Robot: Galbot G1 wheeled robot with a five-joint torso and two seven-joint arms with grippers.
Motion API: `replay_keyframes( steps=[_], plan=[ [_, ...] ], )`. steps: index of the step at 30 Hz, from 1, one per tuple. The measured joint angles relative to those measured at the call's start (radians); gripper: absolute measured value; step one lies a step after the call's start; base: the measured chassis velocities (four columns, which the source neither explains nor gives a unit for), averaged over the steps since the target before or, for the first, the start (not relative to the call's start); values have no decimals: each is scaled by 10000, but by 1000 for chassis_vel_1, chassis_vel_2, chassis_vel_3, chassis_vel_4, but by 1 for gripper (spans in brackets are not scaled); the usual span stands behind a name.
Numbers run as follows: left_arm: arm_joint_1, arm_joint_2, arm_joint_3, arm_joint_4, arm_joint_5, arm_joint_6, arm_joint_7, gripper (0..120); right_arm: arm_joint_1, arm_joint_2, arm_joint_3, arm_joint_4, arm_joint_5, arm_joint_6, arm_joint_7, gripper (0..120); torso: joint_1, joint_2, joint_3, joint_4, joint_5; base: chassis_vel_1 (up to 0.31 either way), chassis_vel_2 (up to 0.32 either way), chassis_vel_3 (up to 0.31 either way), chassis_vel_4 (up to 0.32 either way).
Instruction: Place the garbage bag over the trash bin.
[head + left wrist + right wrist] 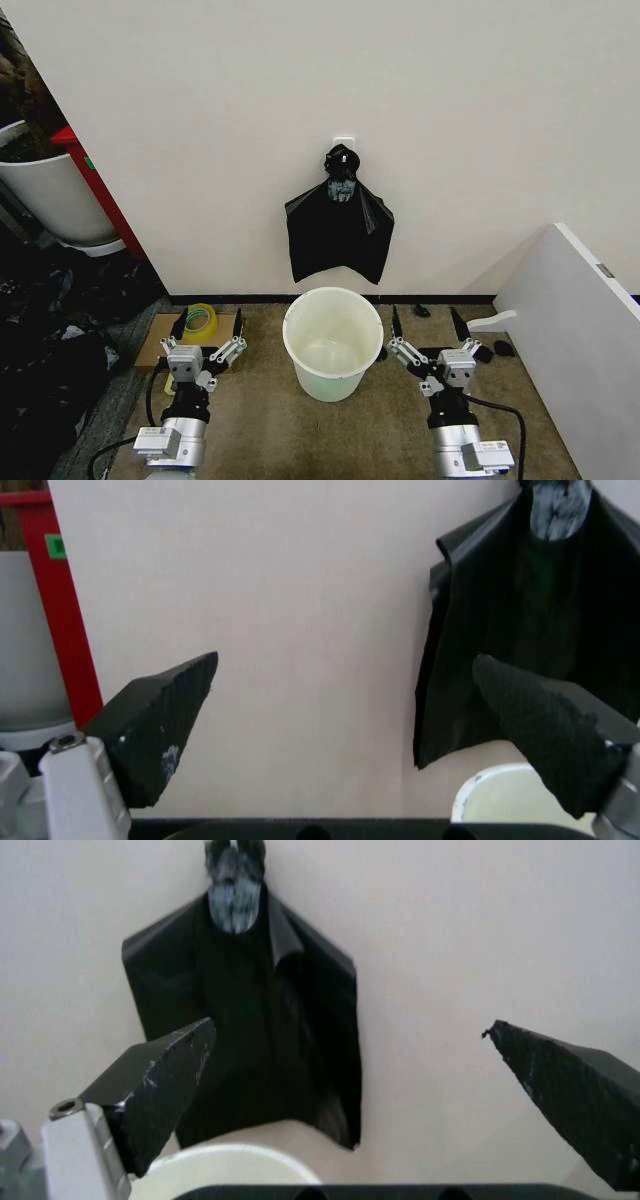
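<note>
The left gripper [345, 716] points at a plain cream wall [300, 615], its two black wedge-shaped fingers [160, 727] spread wide apart with nothing between them. Against the far wall hangs the thin black plastic garbage bag [520, 630], gathered at its top and draping down flat. Below the bag's lower edge, part of the rolled rim of the round cream-white plastic trash bin [500, 799] shows. A red vertical post [60, 607] stands beside a whitish rounded tub [30, 660].
</note>
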Motion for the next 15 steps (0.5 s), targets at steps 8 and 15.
replay_keyframes(
  steps=[8,15],
  plan=[
    [40,-67,-12,122,-21,-247,99,100,684,-377,-206,-641,840,-231,-142,100,0,0,0,0,0,0,0,0,0],
    [121,-239,13,305,140,-345,144,100,2847,-953,-1087,-1994,2348,-693,-683,100,0,-1,1,2,2,0,0,0,0]
  ],
)
